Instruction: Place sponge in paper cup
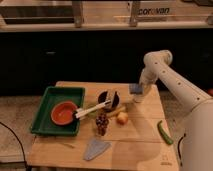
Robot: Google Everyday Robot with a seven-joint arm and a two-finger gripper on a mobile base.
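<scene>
My gripper (137, 91) hangs from the white arm over the back right of the wooden table (135, 145). It is shut on the sponge (134, 89), a small blue-grey block held off the table. The paper cup (138, 98) is a small pale cup right under the sponge and gripper, and it is mostly hidden by them. I cannot tell whether the sponge touches the cup's rim.
A dark bowl (108, 99) with a white-handled utensil (92, 110) stands left of the cup. A green tray (50, 95) holds a red-orange bowl (64, 112). Grapes (101, 123), a round fruit (122, 118), a green vegetable (164, 133) and a grey-blue wedge (96, 148) lie nearer the front.
</scene>
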